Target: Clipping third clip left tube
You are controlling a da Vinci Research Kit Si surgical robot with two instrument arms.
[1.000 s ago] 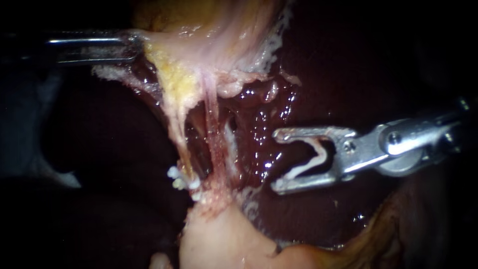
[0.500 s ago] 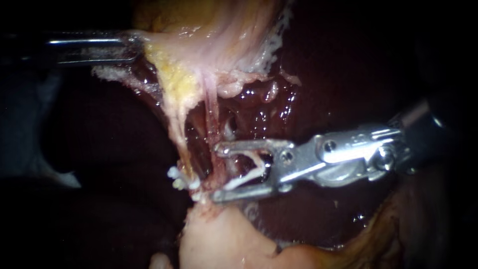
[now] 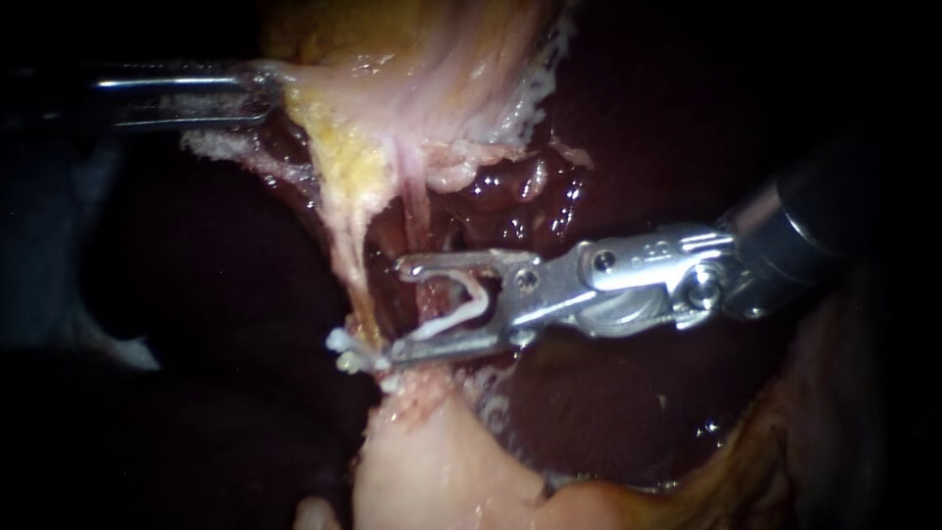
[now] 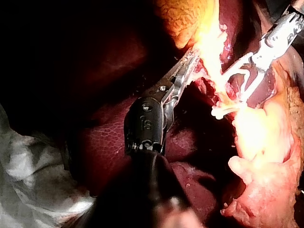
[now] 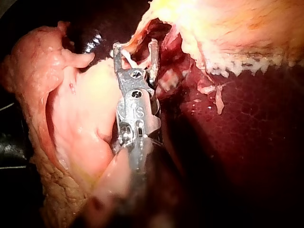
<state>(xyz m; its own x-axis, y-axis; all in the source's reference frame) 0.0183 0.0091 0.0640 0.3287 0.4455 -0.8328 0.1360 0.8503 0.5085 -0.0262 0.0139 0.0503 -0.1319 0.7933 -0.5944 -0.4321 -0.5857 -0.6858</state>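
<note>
My right instrument [image 3: 400,309] comes in from the right. Its jaws stand wide apart and hold an open white clip [image 3: 461,309] between them. A thin pink tube [image 3: 417,221] runs down behind that clip. Just left of it, a pale yellowish strand [image 3: 343,231] carries small white clips [image 3: 348,353] at its lower end, and the lower jaw's tip lies next to them. My left instrument [image 3: 263,93] is shut on the edge of the gallbladder tissue [image 3: 432,59] and holds it stretched. The left wrist view shows both instruments, left [image 4: 190,64] and right [image 4: 236,85].
Dark red liver [image 3: 608,422] lies behind and under the tubes. A pale pink mass of tissue [image 3: 432,471] sits below the clips. In the right wrist view, that pale tissue [image 5: 80,114] lies close beside my right instrument [image 5: 135,47].
My right instrument has moved left and slightly up, from clear of the tissue to in front of the pink tube. Its jaws stand a little narrower. The left instrument has not moved.
</note>
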